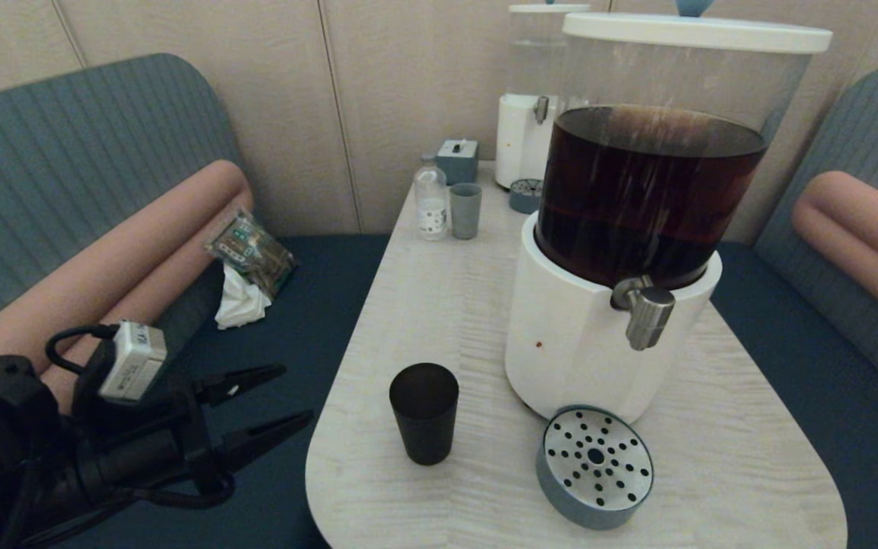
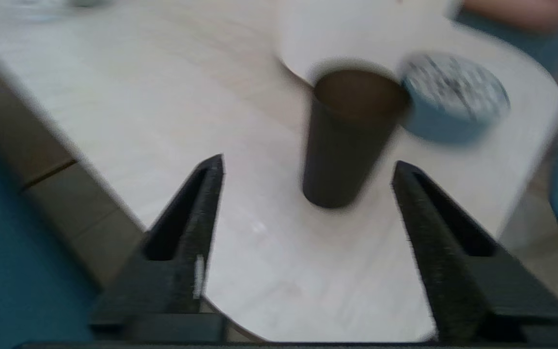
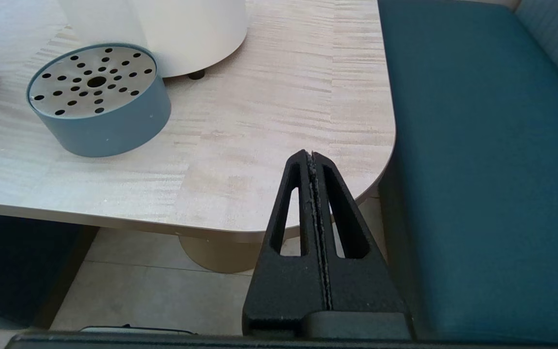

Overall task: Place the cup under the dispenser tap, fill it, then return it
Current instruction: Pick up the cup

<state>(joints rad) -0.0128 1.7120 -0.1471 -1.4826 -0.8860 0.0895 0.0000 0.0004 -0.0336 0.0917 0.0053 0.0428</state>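
- The black cup point(image 1: 424, 412) stood upright on the pale wood-grain bench point(image 1: 439, 305), near its front edge and a little to the left of the big dispenser's white base point(image 1: 568, 343).
- It was not under the dispenser tap point(image 1: 643, 310); that steel spigot jutted from the base, well over to the cup's right and higher up.
- Beneath the tap sat the round blue-grey drip tray point(image 1: 595, 467) with its perforated metal top, just beside the base, with a clear gap between tray and cup.
- The left hand point(image 1: 298, 395) hovered off the bench's left edge, over the dark blue seat, fingers spread wide and released, holding nothing.
- From the left wrist view the cup point(image 2: 347, 140) lay ahead of the two open fingers point(image 2: 196, 208), lined up roughly between them but beyond their tips, untouched.
- The right hand point(image 3: 312, 157) hung low off the bench's front right corner, clenched tight with its fingers pressed together on nothing, away from the action.
- Dark brown liquid filled the lower part of the big dispenser's tank point(image 1: 648, 191).
- Far back on the bench stood a grey-blue cup point(image 1: 466, 210), a small clear bottle point(image 1: 431, 200) just beside it, and a second, smaller dispenser point(image 1: 534, 99) behind.
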